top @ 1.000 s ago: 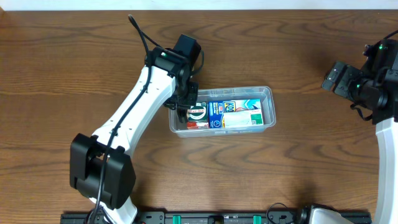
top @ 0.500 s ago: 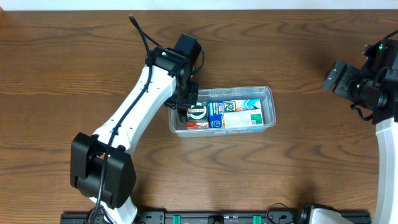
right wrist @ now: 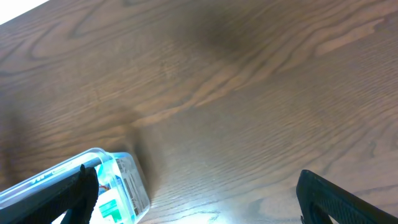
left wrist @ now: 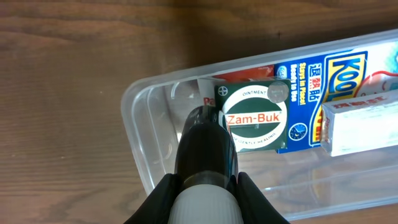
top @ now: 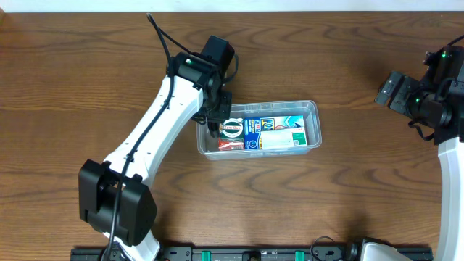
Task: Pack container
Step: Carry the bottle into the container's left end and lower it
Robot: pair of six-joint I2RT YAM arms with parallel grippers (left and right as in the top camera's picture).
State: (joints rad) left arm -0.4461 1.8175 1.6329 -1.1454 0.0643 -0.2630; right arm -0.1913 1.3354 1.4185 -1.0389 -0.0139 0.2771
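The clear plastic container (top: 312, 107) lies at the table's middle; it also shows in the left wrist view (left wrist: 133, 107) and the right wrist view (right wrist: 132, 176). Inside lie a green square Zam-Buk box (top: 231, 128) (left wrist: 255, 118), a blue box (top: 272, 124) (left wrist: 329, 68) and a white box (top: 287, 140) (left wrist: 360, 124). My left gripper (top: 215, 123) (left wrist: 205, 186) is shut on a dark bottle with a white ribbed cap (left wrist: 205, 146), its far end inside the container's left end, beside the green box. My right gripper (top: 388, 90) (right wrist: 199, 199) is open and empty, far right of the container.
A red-and-white pack (left wrist: 207, 93) lies partly hidden under the green box. Bare wooden table (top: 348, 196) lies all around the container. A black rail (top: 254, 254) runs along the front edge.
My left arm has shifted slightly up and left with the bottle, so more of the green box shows. The right arm has not moved.
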